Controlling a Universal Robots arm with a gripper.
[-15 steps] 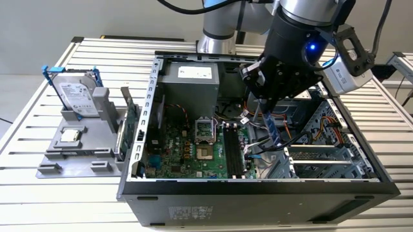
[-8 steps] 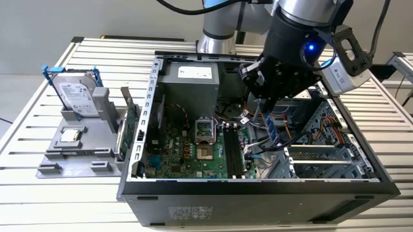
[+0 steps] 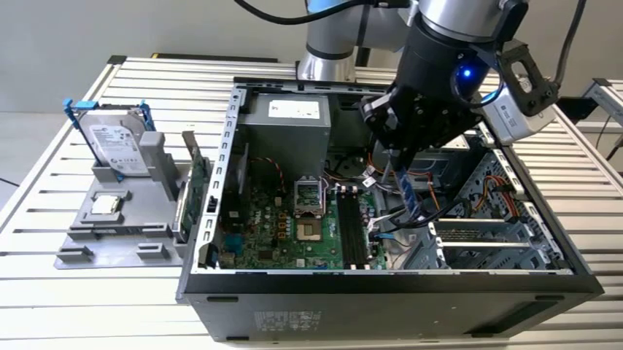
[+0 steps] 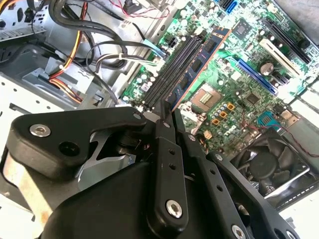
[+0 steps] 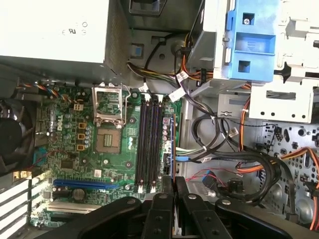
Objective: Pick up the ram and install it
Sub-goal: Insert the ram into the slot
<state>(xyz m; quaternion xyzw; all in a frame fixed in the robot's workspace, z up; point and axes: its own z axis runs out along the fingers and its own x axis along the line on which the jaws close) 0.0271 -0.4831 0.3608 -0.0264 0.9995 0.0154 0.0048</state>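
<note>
end effector (image 5: 172, 183): narrow, clamped on the ram (image 4: 203, 57) | ram: inside the computer case (image 3: 389, 292), over the motherboard, just beside the black memory slots (image 5: 148, 144), not seated

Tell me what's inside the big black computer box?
A green motherboard with black memory slots, cables, and the gripper holding the ram near those slots. The arm hides whatever lies behind it.

Inside the open computer case (image 3: 389, 284) the gripper (image 3: 397, 162) pinches the ram (image 3: 406, 193) over the case's motherboard (image 3: 292, 233). A hard drive (image 3: 117, 146) stands outside the case.
</note>
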